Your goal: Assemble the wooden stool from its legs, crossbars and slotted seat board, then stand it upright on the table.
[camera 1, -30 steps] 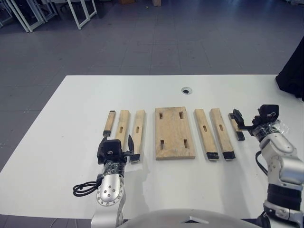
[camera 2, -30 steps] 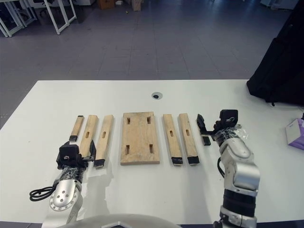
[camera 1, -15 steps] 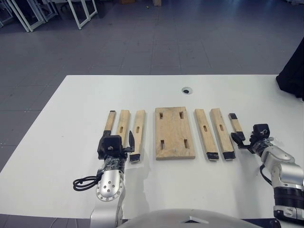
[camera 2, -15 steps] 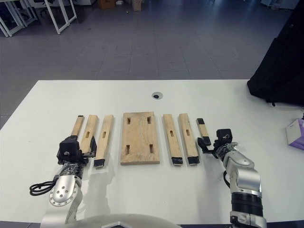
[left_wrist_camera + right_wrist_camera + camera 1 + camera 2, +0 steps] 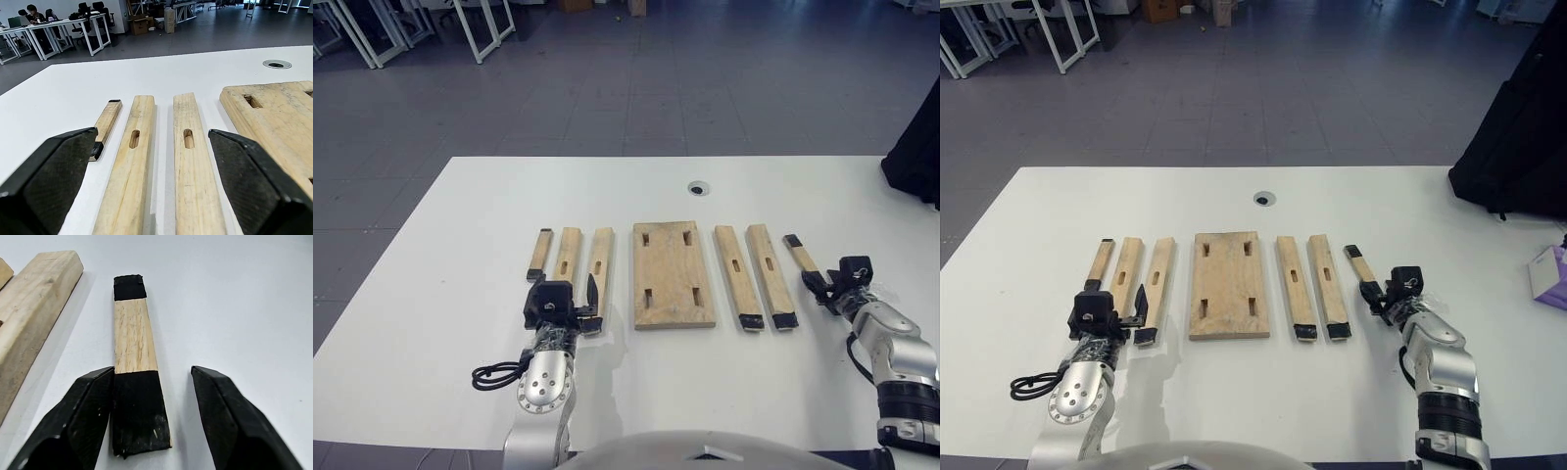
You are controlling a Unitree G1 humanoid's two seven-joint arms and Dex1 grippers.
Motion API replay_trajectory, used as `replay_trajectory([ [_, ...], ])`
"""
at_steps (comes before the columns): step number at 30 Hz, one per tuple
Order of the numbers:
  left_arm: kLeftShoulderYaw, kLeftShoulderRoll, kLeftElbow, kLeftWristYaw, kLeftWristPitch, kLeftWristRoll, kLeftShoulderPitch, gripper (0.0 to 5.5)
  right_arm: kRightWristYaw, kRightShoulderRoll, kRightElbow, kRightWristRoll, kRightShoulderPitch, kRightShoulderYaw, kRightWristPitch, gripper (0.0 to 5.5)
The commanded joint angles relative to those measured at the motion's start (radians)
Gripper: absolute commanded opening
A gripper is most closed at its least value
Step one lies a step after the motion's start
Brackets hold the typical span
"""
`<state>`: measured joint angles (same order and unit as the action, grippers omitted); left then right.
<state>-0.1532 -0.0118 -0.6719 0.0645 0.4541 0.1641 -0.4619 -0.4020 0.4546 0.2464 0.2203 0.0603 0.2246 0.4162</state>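
The left claw is open low over the desk, its fingers spread either side of the near ends of two slotted legs. A short crossbar lies just outside them. Past its inner finger lie the seat board and two further legs. The right claw is open astride the black-tipped near end of another crossbar.

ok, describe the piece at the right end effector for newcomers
From the seat board mid-table, go to the robot's right past two slotted legs. The outermost stick is the crossbar, near end inside the open right end effector. Unlike them it's short, thin, unslotted, black at both ends.
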Motion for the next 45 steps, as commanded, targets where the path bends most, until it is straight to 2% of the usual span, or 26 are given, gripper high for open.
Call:
replay_trajectory([
  [1, -0.011, -0.011, -0.001, 0.014, -0.002, 0.007, -0.01, 4.21, -0.009, -0.013, 0.122, -0.076, -0.136, -0.095, 0.049, 2.06],
  [6, -0.003, -0.019, 0.013, 0.014, 0.0, -0.002, -0.005, 4.21, 0.004, -0.015, 0.167, -0.047, -0.115, -0.072, 0.042, 1.31],
  [10, 0.026, -0.018, 0.04, -0.025, 0.02, -0.06, 0.015, 4.21, 0.022, -0.041, 0.174, 0.023, -0.075, -0.016, 0.071, 1.29],
  [12, 0.085, -0.001, 0.05, -0.089, 0.055, -0.151, 0.086, 4.21, 0.047, -0.03, 0.138, 0.021, -0.032, -0.005, 0.035, 1.29],
  [13, 0.136, 0.013, 0.053, -0.135, 0.108, -0.228, 0.166, 4.21, 0.071, -0.022, 0.101, 0.017, 0.006, 0.006, 0.013, 1.29],
  [15, 0.311, -0.002, 0.098, -0.193, 0.347, -0.509, 0.404, 4.21, 0.134, -0.001, 0.009, -0.014, 0.099, 0.013, -0.04, 1.29],
  [16, 0.342, 0.056, 0.138, -0.255, 0.421, -0.577, 0.518, 4.21, 0.164, -0.001, -0.02, -0.04, 0.156, -0.002, -0.072, 1.29],
  [20, 0.619, 0.17, 0.517, -0.426, 0.669, -1.045, 0.956, 4.21, 0.191, -0.123, -0.118, -0.079, 0.344, -0.129, -0.139, 1.29],
  [21, 0.646, 0.198, 0.614, -0.476, 0.712, -1.11, 1.023, 4.21, 0.176, -0.156, -0.157, -0.081, 0.356, -0.175, -0.144, 1.29],
  [24, 0.658, 0.248, 0.824, -0.568, 0.78, -1.199, 1.14, 4.21, 0.144, -0.234, -0.271, -0.097, 0.331, -0.308, -0.142, 1.29],
  [28, 0.602, 0.257, 0.916, -0.626, 0.801, -1.211, 1.156, 4.21, 0.139, -0.304, -0.405, -0.111, 0.259, -0.423, -0.093, 1.29],
  [35, 0.505, 0.293, 0.96, -0.709, 0.741, -1.149, 1.147, 4.21, 0.132, -0.333, -0.455, -0.124, 0.243, -0.472, -0.048, 1.29],
  [41, 0.472, 0.327, 0.993, -0.749, 0.735, -1.12, 1.145, 4.21, 0.165, -0.345, -0.446, -0.138, 0.262, -0.44, -0.041, 1.29],
  [45, 0.486, 0.317, 1.108, -0.719, 0.709, -1.088, 1.174, 4.21, 0.144, -0.366, -0.502, -0.144, 0.188, -0.522, -0.034, 1.29],
])
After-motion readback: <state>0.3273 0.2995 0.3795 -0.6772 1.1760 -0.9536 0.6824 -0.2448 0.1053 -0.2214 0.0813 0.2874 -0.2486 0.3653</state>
